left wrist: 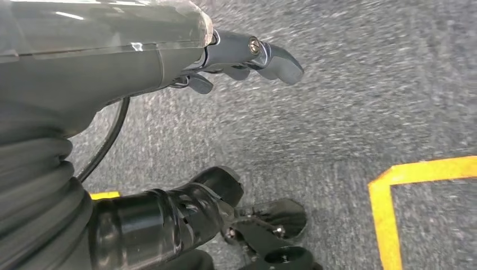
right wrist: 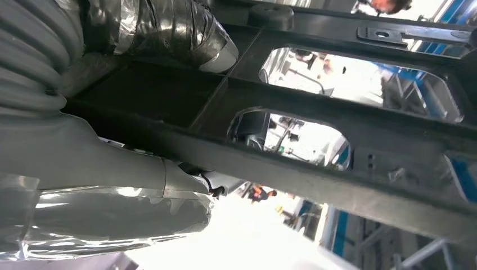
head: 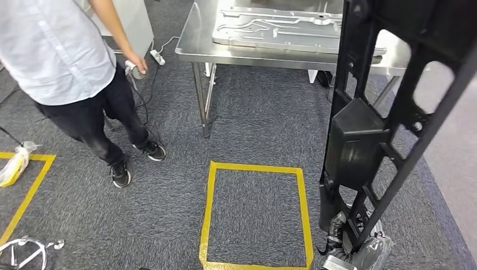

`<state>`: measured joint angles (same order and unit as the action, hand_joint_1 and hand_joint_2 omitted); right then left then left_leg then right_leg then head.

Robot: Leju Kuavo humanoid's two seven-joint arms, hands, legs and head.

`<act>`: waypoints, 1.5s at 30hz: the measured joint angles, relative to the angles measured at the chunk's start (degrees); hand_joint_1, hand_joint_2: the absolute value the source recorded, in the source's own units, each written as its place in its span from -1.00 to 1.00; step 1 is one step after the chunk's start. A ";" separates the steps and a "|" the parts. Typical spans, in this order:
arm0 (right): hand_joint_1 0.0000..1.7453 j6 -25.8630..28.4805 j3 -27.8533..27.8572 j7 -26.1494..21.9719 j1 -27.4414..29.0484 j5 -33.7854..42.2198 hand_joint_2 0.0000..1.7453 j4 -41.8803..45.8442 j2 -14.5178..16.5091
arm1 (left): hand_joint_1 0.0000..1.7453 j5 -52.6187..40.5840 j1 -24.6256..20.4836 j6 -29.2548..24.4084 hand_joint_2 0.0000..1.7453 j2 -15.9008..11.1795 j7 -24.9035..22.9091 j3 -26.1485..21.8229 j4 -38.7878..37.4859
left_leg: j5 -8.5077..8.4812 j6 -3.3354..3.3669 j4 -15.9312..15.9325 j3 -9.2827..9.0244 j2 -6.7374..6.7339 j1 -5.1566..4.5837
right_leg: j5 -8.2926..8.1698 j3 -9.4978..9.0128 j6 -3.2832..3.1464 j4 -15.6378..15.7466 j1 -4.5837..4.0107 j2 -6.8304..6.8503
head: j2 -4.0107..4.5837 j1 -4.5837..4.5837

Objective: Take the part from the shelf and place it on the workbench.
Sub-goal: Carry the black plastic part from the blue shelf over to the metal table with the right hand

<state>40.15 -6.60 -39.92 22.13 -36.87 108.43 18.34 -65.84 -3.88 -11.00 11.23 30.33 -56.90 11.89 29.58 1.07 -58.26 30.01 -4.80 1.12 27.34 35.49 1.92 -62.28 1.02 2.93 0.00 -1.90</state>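
Observation:
The part is a long black plastic frame (head: 360,140) with open cut-outs and a boxy block in its middle. It stands nearly upright at the right of the head view, leaning right at the top. My right hand (head: 351,247) grips its lower end from below. In the right wrist view the frame's bars (right wrist: 337,135) cross in front of my right hand (right wrist: 140,191), whose grey thumb lies against them. The steel workbench (head: 253,58) stands ahead, past the frame. My left hand (left wrist: 185,62) hangs over the carpet with its fingers apart, holding nothing.
A large pressed metal plate (head: 281,28) lies on the workbench. A person (head: 62,56) stands at the left, hand near a white power strip (head: 157,56). A yellow tape square (head: 209,208) marks the carpet before the bench. Further left are more tape and a plastic bag (head: 14,166).

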 joint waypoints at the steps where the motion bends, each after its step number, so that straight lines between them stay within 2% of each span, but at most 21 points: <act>1: 1.00 -0.01 0.00 0.00 -0.04 0.00 1.00 -0.02 0.00 | -1.00 0.03 -0.03 -0.01 1.00 -0.01 -0.07 -0.01 0.00 | 0.22 -0.31 0.01 -0.25 -0.47 -0.13 | -0.47 -1.05 -0.27 2.07 -0.24 0.85 | 0.00 0.02; 2: 1.00 -0.01 0.00 0.01 -0.08 0.00 1.00 -0.05 0.00 | -1.00 0.07 -0.08 -0.02 1.00 -0.03 -0.16 -0.01 0.00 | 0.38 -0.66 0.07 -0.48 -0.89 -0.27 | -0.32 -1.34 -0.54 2.77 -0.50 1.23 | 0.00 0.03; 4: 1.00 -0.02 -0.01 0.01 -0.09 0.00 1.00 -0.11 -0.01 | -1.00 0.15 -0.23 -0.04 1.00 -0.07 -0.41 -0.02 0.00 | 0.61 -1.35 0.36 -0.96 -1.74 -0.32 | -0.37 -1.33 -1.19 2.96 -0.61 0.11 | 0.00 0.06; 6: 1.00 -0.02 -0.09 0.01 -0.13 0.06 1.00 -0.21 -0.04 | -1.00 0.19 -0.37 -0.04 1.00 -0.11 -0.55 -0.02 0.00 | 1.74 -1.95 -0.72 -0.86 -0.29 -0.10 | -0.59 -1.66 -1.88 3.58 -0.35 -0.83 | 0.00 0.07; 9: 1.00 -0.04 -1.18 0.50 -0.60 1.22 1.00 -0.84 -0.42 | -1.00 0.19 -0.30 -0.03 1.00 -0.22 -0.61 -0.05 0.00 | 6.59 -2.11 -10.14 3.74 3.67 0.07 | -0.67 -1.86 -2.72 3.90 -0.35 -1.95 | 0.00 0.13; 11: 1.00 -0.04 -2.63 1.66 -0.90 3.18 1.00 -1.53 -1.26 | -1.00 0.19 -0.08 -0.02 1.00 -0.25 -0.64 -0.07 0.00 | 7.77 -2.08 -15.64 6.97 4.27 0.06 | -0.51 -1.88 -3.00 3.71 -0.56 -2.82 | 0.00 0.13; 12: 1.00 -0.04 -3.43 2.30 -1.02 4.17 1.00 -1.86 -1.82 | -1.00 0.18 0.02 0.00 1.00 -0.28 -0.65 -0.08 0.00 | 6.59 -2.02 -15.34 7.23 4.32 0.06 | -0.40 -1.94 -3.04 3.56 -0.63 -3.24 | 0.00 0.13; 13: 1.00 -0.04 -4.23 2.87 -1.13 4.95 1.00 -2.13 -2.34 | -1.00 0.16 0.08 0.02 1.00 -0.34 -0.64 -0.08 0.00 | 4.52 -1.92 -12.91 6.48 4.32 0.06 | -0.26 -2.03 -3.00 3.39 -0.66 -3.62 | 0.00 0.13; 15: 1.00 -0.04 -5.52 3.54 -1.33 5.65 1.00 -2.54 -3.01 | -1.00 0.10 0.08 0.07 1.00 -0.50 -0.60 -0.09 0.00 | 0.52 -1.61 -5.50 3.65 4.47 -0.02 | 0.11 -2.16 -2.66 2.96 -0.74 -4.13 | 0.00 0.13; 16: 1.00 -0.04 -5.98 3.70 -1.45 5.73 1.00 -2.70 -3.23 | -1.00 0.08 0.00 0.11 1.00 -0.55 -0.56 -0.09 0.00 | -0.44 -1.40 -2.97 2.62 4.58 -0.12 | 0.27 -2.12 -2.38 2.75 -0.81 -4.29 | 0.00 0.13; 17: 1.00 -0.04 -6.32 3.75 -1.57 5.59 1.00 -2.84 -3.42 | -1.00 0.07 -0.07 0.23 1.00 -0.56 -0.52 -0.09 0.00 | -0.78 -1.26 -1.53 2.10 4.69 -0.19 | 0.48 -2.04 -2.20 2.51 -0.94 -4.36 | 0.00 0.10; 21: 1.00 -0.04 -6.67 3.18 -1.81 2.34 1.00 -3.26 -3.81 | -1.00 0.09 -0.07 1.19 1.00 -0.62 -0.49 -0.13 0.00 | -0.89 -0.99 -1.00 1.99 4.74 -0.44 | 0.46 -2.04 -2.84 2.59 -1.02 -4.36 | 0.00 0.08; 26: 1.00 -0.04 -6.68 2.03 -2.06 1.50 1.00 -3.78 -3.90 | -1.00 -0.21 -0.15 1.14 1.00 -0.64 -0.49 -0.16 0.00 | -0.85 -0.66 -1.07 2.00 4.77 -0.53 | 0.22 -2.36 -2.34 3.19 -0.97 -4.33 | 0.00 0.08; 30: 1.00 -0.04 -6.72 1.88 -2.12 2.01 1.00 -3.92 -3.92 | -1.00 -0.54 -0.16 1.09 1.00 -0.69 -0.49 -0.16 0.00 | -0.69 -0.11 -1.27 2.08 4.78 -0.89 | 0.05 -2.45 -0.91 3.54 -0.66 -4.33 | 0.00 0.08; 35: 1.00 -0.04 -6.74 1.90 -2.12 2.04 1.00 -4.02 -3.94 | -1.00 -0.58 -0.22 1.10 1.00 -0.70 -0.49 -0.15 0.00 | -1.16 0.86 -0.45 1.75 4.65 -0.68 | 0.33 -2.38 -0.07 3.38 -0.40 -4.26 | 0.00 0.08; 37: 1.00 -0.04 -6.75 1.87 -2.18 2.02 1.00 -4.02 -3.96 | -1.00 -0.58 -0.25 1.10 1.00 -0.67 -0.49 -0.15 0.00 | -1.62 1.44 0.37 1.39 4.40 -0.31 | 2.59 -0.86 0.16 -0.08 -0.36 -3.92 | 0.00 0.01; 39: 1.00 -0.04 -6.75 1.87 -2.23 2.01 1.00 -4.06 -4.00 | -1.00 -0.58 -0.23 1.12 1.00 -0.68 -0.49 -0.15 0.00 | -1.68 1.59 0.54 1.35 4.19 -0.32 | 6.12 2.65 0.40 -7.44 -0.03 -3.66 | 0.00 -0.03; 40: 1.00 -0.04 -6.75 1.90 -2.22 2.01 1.00 -4.12 -4.04 | -1.00 -0.57 -0.22 1.16 1.00 -0.68 -0.49 -0.15 0.00 | -1.63 1.54 0.53 1.36 4.13 -0.30 | 7.12 4.23 0.56 -10.61 0.19 -3.58 | 0.00 -0.03; 41: 1.00 -0.04 -6.75 1.97 -2.21 2.05 1.00 -4.21 -4.09 | -1.00 -0.57 -0.20 1.21 1.00 -0.68 -0.49 -0.16 0.00 | -1.55 1.43 0.51 1.30 4.08 -0.25 | 7.07 4.95 0.73 -12.01 0.42 -3.49 | 0.00 -0.03; 42: 1.00 -0.04 -6.75 2.09 -2.21 2.09 1.00 -4.30 -4.14 | -1.00 -0.58 -0.19 1.25 1.00 -0.67 -0.49 -0.16 0.00 | -1.42 1.24 0.46 1.19 4.07 -0.14 | 5.92 4.52 0.88 -11.10 0.66 -3.37 | 0.00 -0.04; 45: 1.00 -0.04 -6.75 2.40 -2.32 2.19 1.00 -4.45 -4.20 | -1.00 -0.62 -0.20 1.28 1.00 -0.69 -0.49 -0.15 0.00 | -0.69 0.05 -0.03 0.79 4.14 0.30 | 1.00 -0.77 1.18 -0.51 1.02 -2.85 | 0.00 -0.07</act>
<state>40.11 -13.35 -37.52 19.81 -34.69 103.98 14.14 -66.46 -4.08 -9.72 10.55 29.83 -57.05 11.89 28.89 1.12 -58.29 30.79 -0.66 1.42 28.35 34.73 3.11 -62.79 2.04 0.08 0.00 -1.96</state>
